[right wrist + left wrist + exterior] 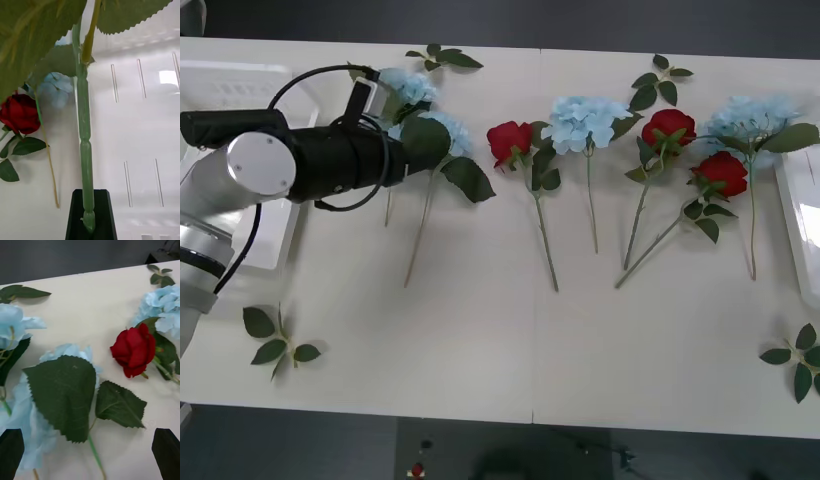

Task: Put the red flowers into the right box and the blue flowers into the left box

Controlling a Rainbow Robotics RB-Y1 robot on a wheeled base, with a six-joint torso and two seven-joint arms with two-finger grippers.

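The left arm reaches in from the left edge of the surface (480, 350) towards the far left corner, and its left pincer (90, 437) hangs just above two of the blue flowers (412, 86) lying there. Its black fingers (11, 450) are spread wide with nothing between them; a big dark leaf (63, 393) and pale blue petals lie directly beneath. The left box (220, 72), white and shallow, sits at the left edge, partly under the arm. Two more blue clusters rest along the far side, one near the middle and one towards the right edge. Three of the red flowers (510, 140) lie among them, heads towards the far edge and stems pointing to the near edge, one left of centre and two close together on the right. The right box (792, 215) shows as a white rim at the right edge. The right pincer (90, 219) is closed on a green stem (85, 131) that stands up from its black tip, leaves spreading overhead, bloom out of sight; behind it is a white slotted floor. Loose leaf sprigs (277, 340) lie near the corners.
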